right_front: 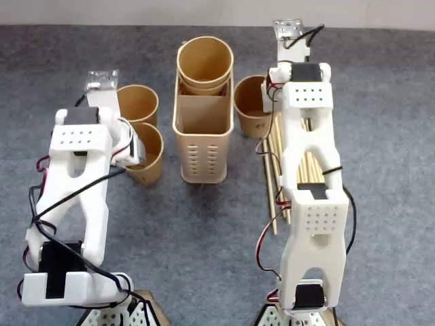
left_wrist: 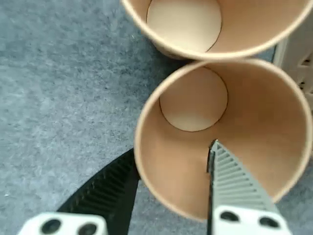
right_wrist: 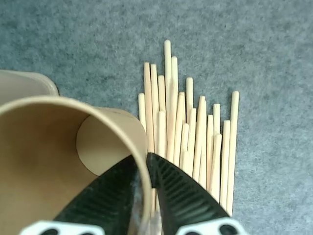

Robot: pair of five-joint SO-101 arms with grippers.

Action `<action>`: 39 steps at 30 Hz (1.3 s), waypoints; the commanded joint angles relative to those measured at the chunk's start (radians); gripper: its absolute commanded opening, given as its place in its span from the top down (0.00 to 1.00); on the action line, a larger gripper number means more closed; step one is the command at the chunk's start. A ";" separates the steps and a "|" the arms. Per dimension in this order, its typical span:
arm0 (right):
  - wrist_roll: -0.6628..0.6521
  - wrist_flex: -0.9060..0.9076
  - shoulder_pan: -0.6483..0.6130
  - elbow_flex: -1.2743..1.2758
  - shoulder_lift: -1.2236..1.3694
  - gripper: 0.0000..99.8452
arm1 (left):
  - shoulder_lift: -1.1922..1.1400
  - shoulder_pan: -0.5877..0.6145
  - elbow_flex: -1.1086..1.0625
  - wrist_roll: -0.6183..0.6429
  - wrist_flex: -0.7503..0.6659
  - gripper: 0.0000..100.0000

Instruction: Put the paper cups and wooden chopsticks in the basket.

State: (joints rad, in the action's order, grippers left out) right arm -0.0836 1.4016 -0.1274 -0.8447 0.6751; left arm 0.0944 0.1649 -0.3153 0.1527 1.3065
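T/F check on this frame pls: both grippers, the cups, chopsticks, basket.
1. The right gripper pinches the rim of the right cup. True.
2. The chopsticks are in the basket. False: they lie flat on the table, beside the right cup.
3. The left gripper straddles the wall of the nearer left cup, with one finger inside and one outside. True.
4. The basket holds no cups. False: stacked cups sit in its far compartment.
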 commanded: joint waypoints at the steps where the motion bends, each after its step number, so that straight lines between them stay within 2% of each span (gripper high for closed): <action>1: -0.044 0.028 -0.004 -0.021 -0.025 0.99 | 0.005 -0.013 -0.035 0.008 -0.058 0.82; 5: -0.057 0.108 0.002 -0.116 -0.025 0.99 | 0.012 -0.012 -0.028 -0.049 -0.074 0.92; 8: -0.057 0.216 0.018 -0.298 -0.025 0.99 | 0.015 -0.015 0.010 -0.091 -0.055 1.00; 11: -0.066 0.351 0.025 -0.539 -0.025 0.99 | 0.015 -0.013 0.062 -0.089 0.014 0.99; 14: -0.110 0.364 0.024 -0.702 -0.048 0.99 | 0.016 -0.013 0.108 -0.089 0.066 0.99; 19: -0.138 0.357 0.018 -0.622 -0.217 0.99 | 0.016 -0.010 0.199 -0.094 0.173 0.99; 22: -0.138 0.317 -0.028 -0.576 -0.335 0.99 | 0.018 0.021 0.303 -0.095 0.270 0.99; 26: -0.135 0.162 -0.125 -0.553 -0.455 0.99 | 0.018 0.101 0.492 -0.126 0.353 0.99; 31: -0.141 -0.059 -0.228 -0.496 -0.437 0.99 | 0.018 0.182 0.656 -0.138 0.414 0.99; 39: -0.137 -0.179 -0.246 -0.193 -0.272 0.99 | 0.018 0.269 0.863 -0.172 0.419 0.99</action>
State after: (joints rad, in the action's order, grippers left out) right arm -0.2171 1.2605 -0.3775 -1.0840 0.3882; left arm 0.0944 0.4028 0.4503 -0.0100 1.7177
